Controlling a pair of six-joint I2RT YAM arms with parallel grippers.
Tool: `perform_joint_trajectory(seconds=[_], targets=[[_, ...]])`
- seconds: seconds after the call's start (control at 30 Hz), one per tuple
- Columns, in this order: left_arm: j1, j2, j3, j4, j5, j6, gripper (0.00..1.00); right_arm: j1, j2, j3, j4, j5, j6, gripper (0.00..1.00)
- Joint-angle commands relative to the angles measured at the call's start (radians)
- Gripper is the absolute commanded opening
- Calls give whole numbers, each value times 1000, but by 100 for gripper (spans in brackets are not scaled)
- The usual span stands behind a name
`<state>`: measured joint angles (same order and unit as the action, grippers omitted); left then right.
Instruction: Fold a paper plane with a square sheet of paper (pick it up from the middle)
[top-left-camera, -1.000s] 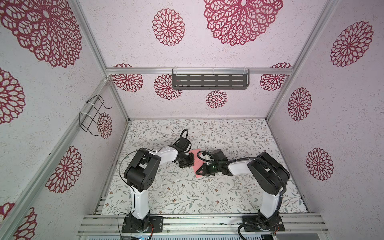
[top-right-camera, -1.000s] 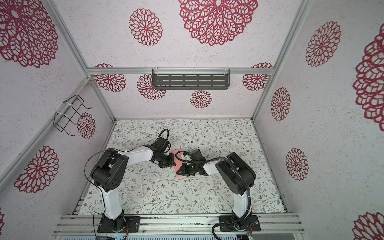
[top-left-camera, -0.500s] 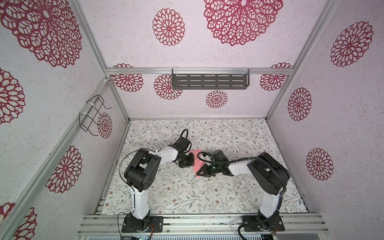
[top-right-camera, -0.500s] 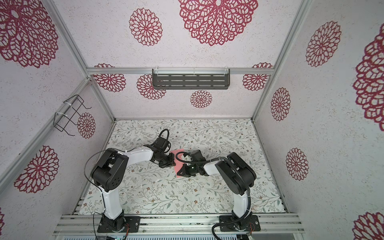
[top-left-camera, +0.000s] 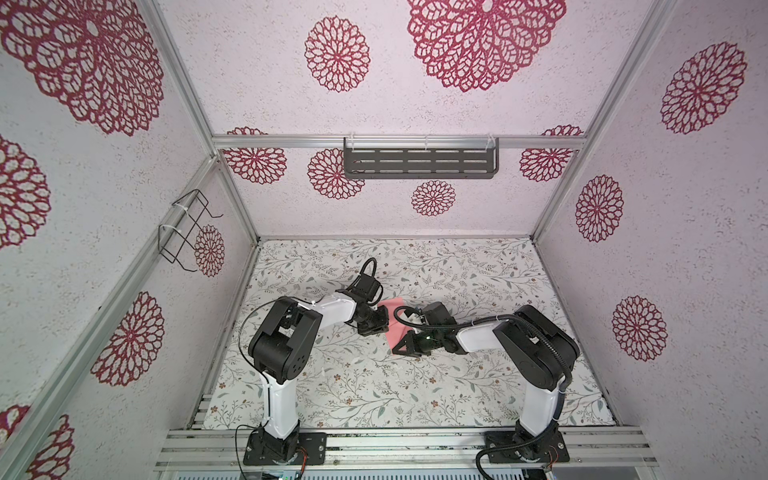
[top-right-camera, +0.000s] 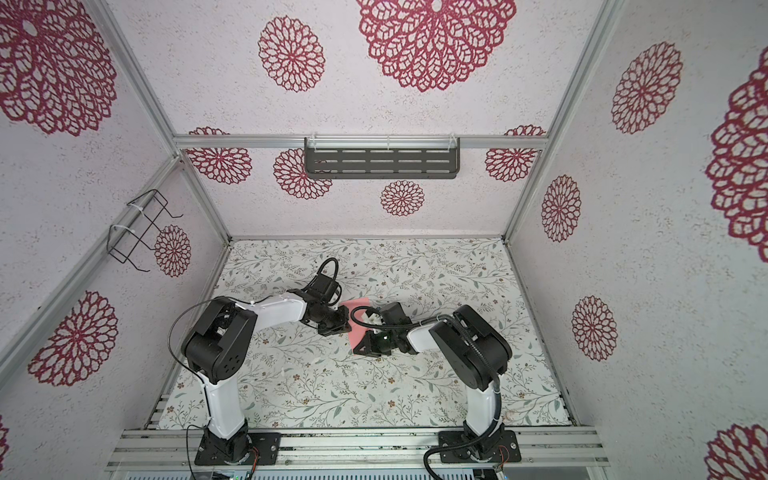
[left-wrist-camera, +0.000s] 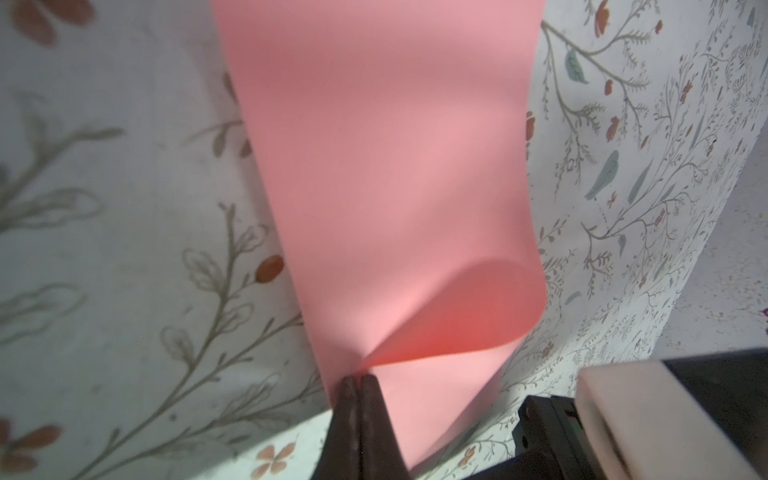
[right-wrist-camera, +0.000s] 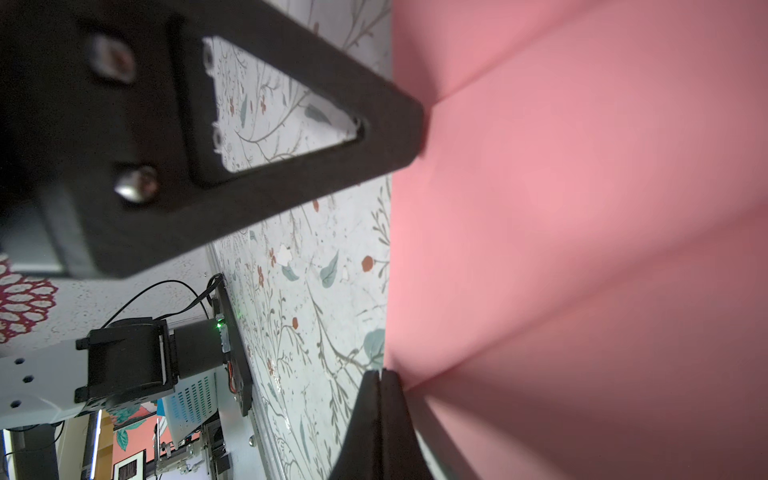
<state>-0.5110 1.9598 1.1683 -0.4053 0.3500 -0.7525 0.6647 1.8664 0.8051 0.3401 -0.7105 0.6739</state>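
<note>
The square sheet of paper (top-left-camera: 396, 333) (top-right-camera: 357, 337) is salmon pink and lies mid-table between my two grippers. It is creased and partly lifted off the floral mat. In the left wrist view the paper (left-wrist-camera: 386, 166) curls into a loop at one edge, and my left gripper (left-wrist-camera: 358, 379) (top-left-camera: 380, 328) is shut on that edge. In the right wrist view the paper (right-wrist-camera: 582, 249) shows several straight creases, and my right gripper (right-wrist-camera: 380, 372) (top-left-camera: 405, 348) is shut on its near edge. No paper plane is in view.
The floral mat (top-left-camera: 415, 386) covers the table inside patterned walls. A dark slotted shelf (top-left-camera: 419, 163) hangs on the back wall and a wire basket (top-left-camera: 187, 228) on the left wall. The two gripper heads stand close together over the paper.
</note>
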Motion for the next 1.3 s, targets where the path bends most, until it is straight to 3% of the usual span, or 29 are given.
perform_joint_trajectory(seconds=[0.0,0.33,0.57,0.77,1.27], targets=[[-8,83,-39,-90,-119,12,0,-33,-93,4,87,7,21,1],[-9,82,-33,-102,-122,18,0,-82,37,33,119,23,59,1],[-8,86,-29,-108,-127,22,0,-118,55,-18,128,64,87,1],[-9,85,-21,-119,-132,29,0,-124,-19,23,160,21,98,1],[-8,82,-29,-120,-140,32,0,-203,115,6,178,64,144,1]])
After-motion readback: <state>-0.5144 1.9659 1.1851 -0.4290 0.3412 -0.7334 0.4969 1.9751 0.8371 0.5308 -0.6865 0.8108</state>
